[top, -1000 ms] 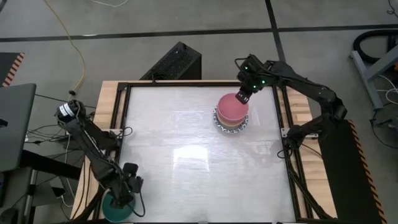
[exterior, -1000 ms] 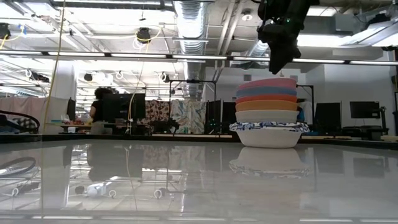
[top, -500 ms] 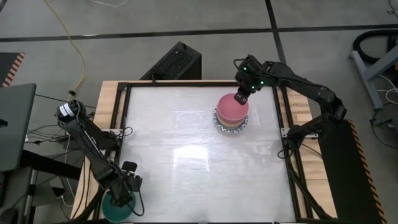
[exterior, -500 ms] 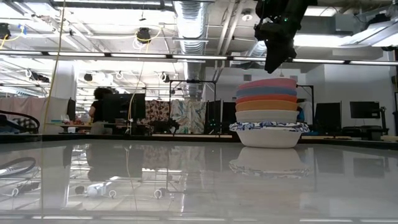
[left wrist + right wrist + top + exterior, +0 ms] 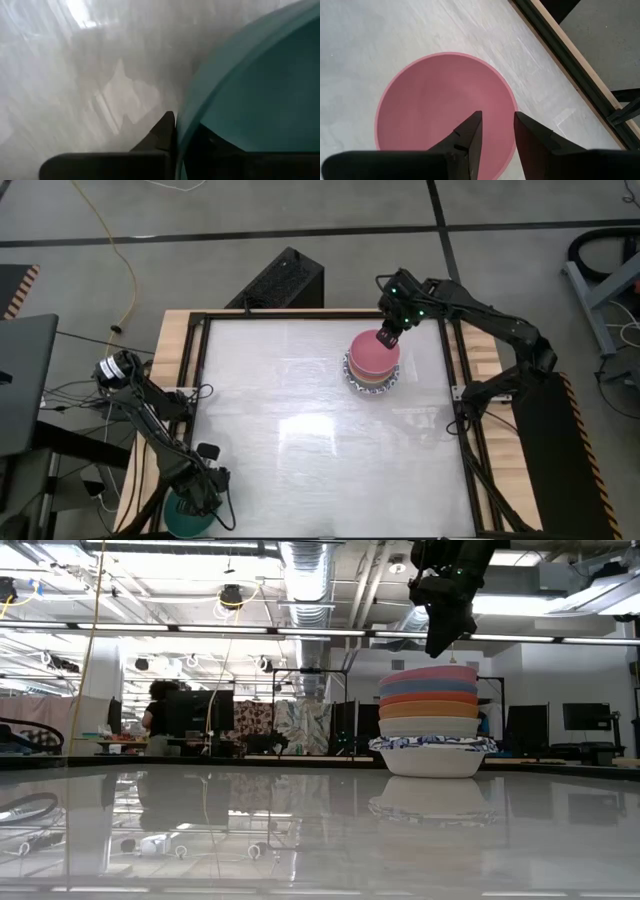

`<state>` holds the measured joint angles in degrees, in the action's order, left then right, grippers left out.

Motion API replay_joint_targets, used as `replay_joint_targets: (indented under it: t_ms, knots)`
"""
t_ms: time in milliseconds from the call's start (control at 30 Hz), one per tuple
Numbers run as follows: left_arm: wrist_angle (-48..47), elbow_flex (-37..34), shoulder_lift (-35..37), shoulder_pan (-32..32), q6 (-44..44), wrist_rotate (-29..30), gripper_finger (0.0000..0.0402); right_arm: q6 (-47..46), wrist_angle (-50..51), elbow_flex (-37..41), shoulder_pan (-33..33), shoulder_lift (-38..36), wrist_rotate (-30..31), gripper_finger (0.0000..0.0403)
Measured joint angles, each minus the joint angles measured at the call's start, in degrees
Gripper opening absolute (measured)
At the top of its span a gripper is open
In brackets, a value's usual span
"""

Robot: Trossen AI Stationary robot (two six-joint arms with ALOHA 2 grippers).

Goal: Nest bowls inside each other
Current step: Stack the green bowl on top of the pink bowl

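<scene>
Evidently rigid, light, slick: green bowl point(image 5: 260, 100) pinched at its rim by left gripper point(image 5: 200, 498). Right gripper point(image 5: 495, 132), parted, empty, hung over stack point(image 5: 431, 720).

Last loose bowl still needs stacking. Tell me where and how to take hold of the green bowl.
Grip the green bowl by its rim, coming down from above with one finger inside and one outside. It sits upright and open at the table's near left corner, so the thin wall is the only pinchable part. The left gripper already closes on that rim this way.
</scene>
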<state>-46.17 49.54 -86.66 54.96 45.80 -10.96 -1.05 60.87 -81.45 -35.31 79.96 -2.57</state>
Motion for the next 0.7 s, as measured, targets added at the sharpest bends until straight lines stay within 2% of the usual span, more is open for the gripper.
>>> replay_joint_targets:
  t_ms: [267,700]
  knots:
    - [-0.68,-0.03,-0.18,-1.13,4.44,1.33,0.0002,0.01,-0.01,0.00,0.00,0.00,-0.17,0.0132]
    - [-0.20,-0.07,-0.26,-7.13,6.35,11.93,0.0000,-1.09,-0.15,0.00,0.34,0.00,-0.15,0.0132]
